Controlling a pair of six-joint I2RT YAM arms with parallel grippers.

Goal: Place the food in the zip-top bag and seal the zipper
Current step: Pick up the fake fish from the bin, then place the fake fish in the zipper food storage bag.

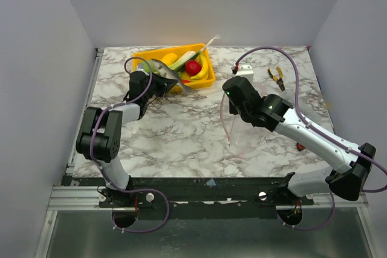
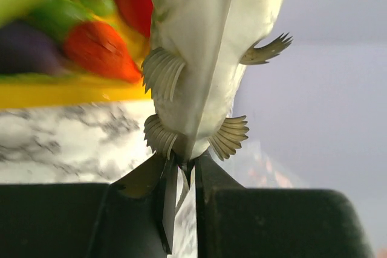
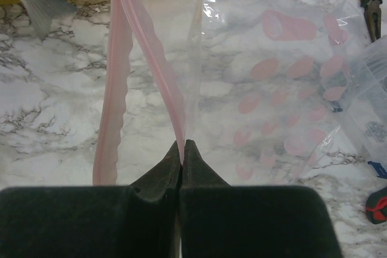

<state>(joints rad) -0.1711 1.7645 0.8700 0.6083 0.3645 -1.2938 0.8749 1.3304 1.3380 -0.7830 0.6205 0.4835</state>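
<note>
- Zip-top bag: lies mostly flat on the marble table at the centre of the top view, with its mouth edge raised off the surface.
- Zipper: the two pink lips stand apart. One rises from the fingers and the other hangs just to its left, so the mouth is open and unsealed.
- Right gripper: clenched on one lip of the zipper at bottom centre of the right wrist view, holding the mouth up.
- Left gripper: clamped on the narrow rear body of the grey fish, which fills the upper centre of the left wrist view.
- Yellow tray: upper centre of the top view, just behind the fish. It holds the other food, among it a red round fruit.
- Step in hand, as judged: the fish is grasped at the tray's near edge and no food is in the bag.
- Next move, as judged: carry the fish right and nearer, then lower it head-first between the lips. The gap looks narrow, so the free lip may catch. Sealing comes last.
</note>
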